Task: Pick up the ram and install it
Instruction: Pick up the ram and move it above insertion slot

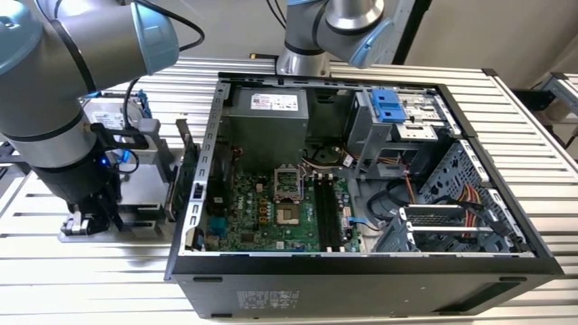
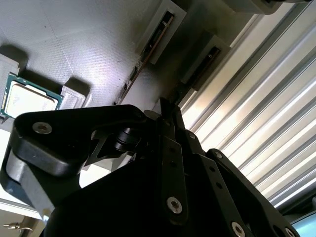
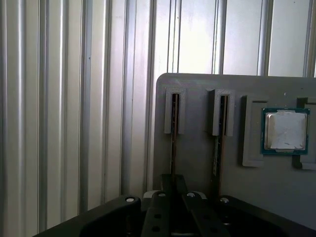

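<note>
The ram [image 3: 173,148] stands on edge in a slot of the grey holder plate [image 3: 197,163], the slot farther from the loose processor chip [image 3: 285,131]. My gripper [image 3: 173,181] sits right over that stick, fingers drawn together on its thin edge. In the second wrist view the same ram [image 2: 203,63] runs down into the closed fingertips [image 2: 165,106]. A second stick [image 3: 217,148] stands in the neighbouring slot. In the exterior view my gripper [image 1: 91,218] is low over the holder plate [image 1: 135,200], to the left of the open computer case [image 1: 361,169], whose long black memory slots [image 1: 327,217] lie on the green motherboard.
On the holder side stand a silver drive [image 1: 113,114] and an upright card [image 1: 185,179] against the case wall. The ribbed metal table [image 3: 74,113] surrounds the plate. A second arm's base [image 1: 307,47] stands behind the case.
</note>
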You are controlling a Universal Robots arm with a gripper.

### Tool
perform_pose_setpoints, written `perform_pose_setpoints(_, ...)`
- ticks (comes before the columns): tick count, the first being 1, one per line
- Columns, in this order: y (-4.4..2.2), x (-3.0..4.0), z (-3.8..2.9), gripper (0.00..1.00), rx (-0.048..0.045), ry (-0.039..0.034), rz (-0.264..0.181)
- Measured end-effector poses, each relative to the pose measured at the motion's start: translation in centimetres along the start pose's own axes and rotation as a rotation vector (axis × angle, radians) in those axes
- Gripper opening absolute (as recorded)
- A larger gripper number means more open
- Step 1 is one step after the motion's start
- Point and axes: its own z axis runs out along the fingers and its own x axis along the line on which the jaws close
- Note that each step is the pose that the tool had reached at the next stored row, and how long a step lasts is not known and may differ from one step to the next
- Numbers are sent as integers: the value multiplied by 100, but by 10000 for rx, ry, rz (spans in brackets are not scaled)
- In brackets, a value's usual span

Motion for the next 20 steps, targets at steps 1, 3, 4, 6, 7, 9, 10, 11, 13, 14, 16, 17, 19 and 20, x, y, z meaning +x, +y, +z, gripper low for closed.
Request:
perform_pose_setpoints(1,0,0,0,0,1,-1,0)
perform_pose_setpoints(3,0,0,0,0,0,0,0)
perform_pose_setpoints(4,0,0,0,0,0,0,0)
perform_pose_setpoints(6,0,-1,1,0,0,0,0)
perform_pose_setpoints(7,0,-1,0,0,0,0,0)
perform_pose_setpoints(9,-1,-1,-3,0,1,-2,0)
perform_pose_setpoints(10,0,-1,-7,0,1,-1,0)
perform_pose_setpoints(11,0,0,-13,0,1,-2,1)
perform_pose_setpoints(13,1,1,-26,0,0,-1,1)
perform_pose_setpoints(14,1,1,-34,0,0,-1,1)
perform_pose_setpoints(16,1,2,-52,0,0,0,1)
perform_pose_setpoints(17,1,3,-60,0,0,0,0)
perform_pose_setpoints(19,1,4,-76,0,0,0,0)
perform_pose_setpoints(20,1,4,-83,0,1,-1,0)
